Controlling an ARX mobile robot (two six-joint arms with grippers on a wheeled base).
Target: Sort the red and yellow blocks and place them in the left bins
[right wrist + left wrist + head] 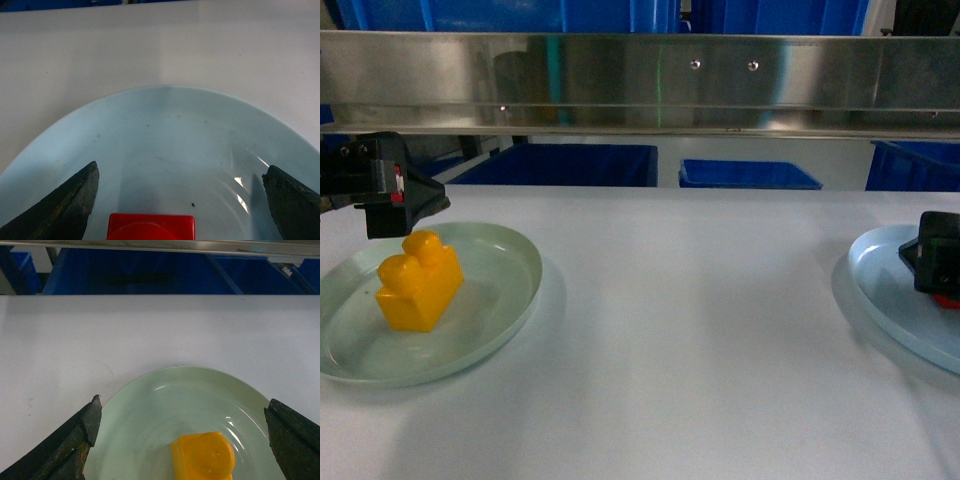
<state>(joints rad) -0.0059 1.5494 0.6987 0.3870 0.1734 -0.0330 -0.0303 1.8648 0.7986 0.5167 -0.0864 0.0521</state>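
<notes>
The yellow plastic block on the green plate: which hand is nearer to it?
Left. The left hand hovers open right over the yellow plastic block on the pale green plate; the right hand is far across the table, over the light blue plate.

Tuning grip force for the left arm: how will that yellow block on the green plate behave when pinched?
The yellow block looks like rigid moulded plastic, so probably stiff and light. Its glossy faces may slip somewhat. It sits flat on the green plate, so rolling seems unlikely; pinching the rounded studs could twist it.
</notes>
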